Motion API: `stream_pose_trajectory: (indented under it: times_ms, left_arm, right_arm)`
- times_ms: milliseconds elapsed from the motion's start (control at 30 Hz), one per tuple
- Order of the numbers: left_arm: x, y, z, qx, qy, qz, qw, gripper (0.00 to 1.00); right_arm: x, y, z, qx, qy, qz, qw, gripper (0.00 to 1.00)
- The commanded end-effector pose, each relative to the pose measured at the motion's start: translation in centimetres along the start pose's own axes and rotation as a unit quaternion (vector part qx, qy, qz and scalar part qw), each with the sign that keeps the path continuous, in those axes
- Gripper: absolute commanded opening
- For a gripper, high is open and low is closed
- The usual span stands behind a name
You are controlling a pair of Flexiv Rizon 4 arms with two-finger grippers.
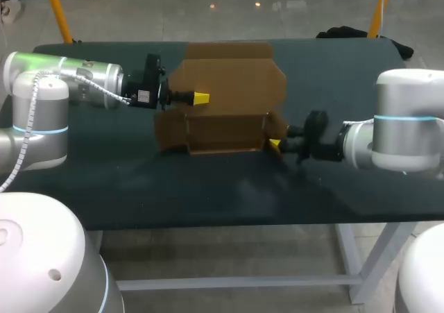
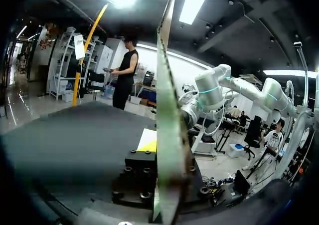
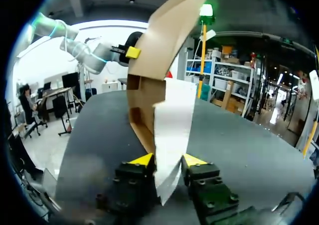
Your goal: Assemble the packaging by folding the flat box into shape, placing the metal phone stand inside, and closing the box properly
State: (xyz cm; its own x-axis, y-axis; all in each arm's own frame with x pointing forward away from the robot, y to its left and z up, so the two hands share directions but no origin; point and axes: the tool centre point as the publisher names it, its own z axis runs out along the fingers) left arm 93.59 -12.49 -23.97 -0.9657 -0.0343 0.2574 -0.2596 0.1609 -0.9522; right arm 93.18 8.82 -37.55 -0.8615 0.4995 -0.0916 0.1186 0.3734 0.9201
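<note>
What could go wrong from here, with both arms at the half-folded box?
1. The right jaws are part open around the thin end flap of the box. Once they close, a pull along the table could crease or tear the flap rather than move the box.
2. The left jaws hold the raised lid panel near one edge. If the arms pull against each other, the cardboard may twist and the standing walls could fold flat.
</note>
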Motion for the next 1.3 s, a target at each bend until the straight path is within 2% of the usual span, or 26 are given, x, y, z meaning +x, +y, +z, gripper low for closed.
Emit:
stream_pose_trajectory:
  times_ms: [33, 467, 800, 1067, 1133, 1300]
  left_arm:
    - [-0.1, 0.2, 0.2, 0.0, 0.001, 0.0, 1.0, 0.0]
    - [-0.1, 0.2, 0.2, 0.0, 0.001, 0.0, 1.0, 0.0]
    - [-0.1, 0.2, 0.2, 0.0, 0.001, 0.0, 1.0, 0.0]
    - [-0.1, 0.2, 0.2, 0.0, 0.001, 0.0, 1.0, 0.0]
    - [-0.1, 0.2, 0.2, 0.0, 0.001, 0.0, 1.0, 0.0]
    - [-0.1, 0.2, 0.2, 0.0, 0.001, 0.0, 1.0, 0.0]
  right_arm:
    - [0.8, 0.1, 0.4, -0.003, -0.005, 0.0, 1.0, 0.41]
    - [2.2, 1.0, 2.0, -0.003, 0.01, -0.002, 1.0, 0.49]
    - [3.2, 1.4, 2.4, -0.005, 0.015, -0.002, 1.0, 0.49]
    - [3.6, 0.8, 2.1, 0.005, -0.001, 0.016, 1.0, 0.5]
    - [3.6, 0.5, 1.8, 0.009, -0.012, 0.027, 1.0, 0.54]
    - [4.2, 0.0, 1.2, 0.015, -0.025, 0.036, 0.999, 0.52]
